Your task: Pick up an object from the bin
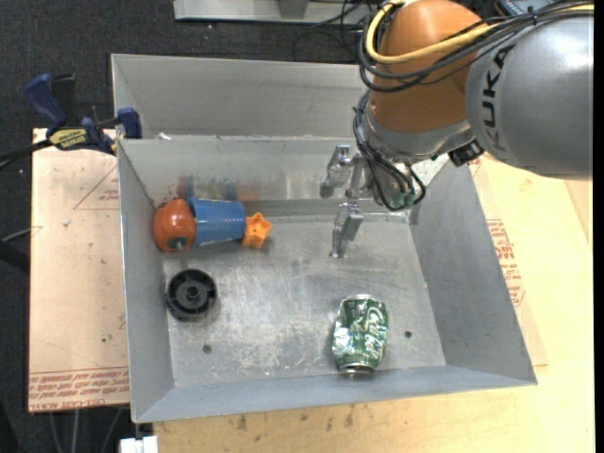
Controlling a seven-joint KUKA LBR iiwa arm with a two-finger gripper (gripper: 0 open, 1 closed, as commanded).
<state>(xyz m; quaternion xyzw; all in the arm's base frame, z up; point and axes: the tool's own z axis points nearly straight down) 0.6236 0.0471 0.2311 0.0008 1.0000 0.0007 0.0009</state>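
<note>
Tool [341,201] first: in the camera view we see it hanging over the far middle of the bin [274,300], close to the far wall. Its two metal fingers [342,234] stand apart, with only bare grey floor showing between them, and we see nothing gripped. Above it sits the rounded orange cover [420,55] of the wrist. The grey arm [547,92] comes in from the right over the bin's far right corner. Dark cables [394,185] loop down just beside the tool's right side.

We count three loose things on the bin floor, none touching the tool. Nearest to it, off to the left along the far wall, a blue toy [215,225] lies on its side. It has a blue cup-shaped body with an orange-red ball at its left end and a small orange piece at its right end. That orange piece is near the tool but apart from it. On the near side of the toy's left end a black round cap [192,293] sits flat on the floor, close to the left wall. A crushed green can [360,335] lies at the near right, close to the near wall and well apart from the tool.
</note>
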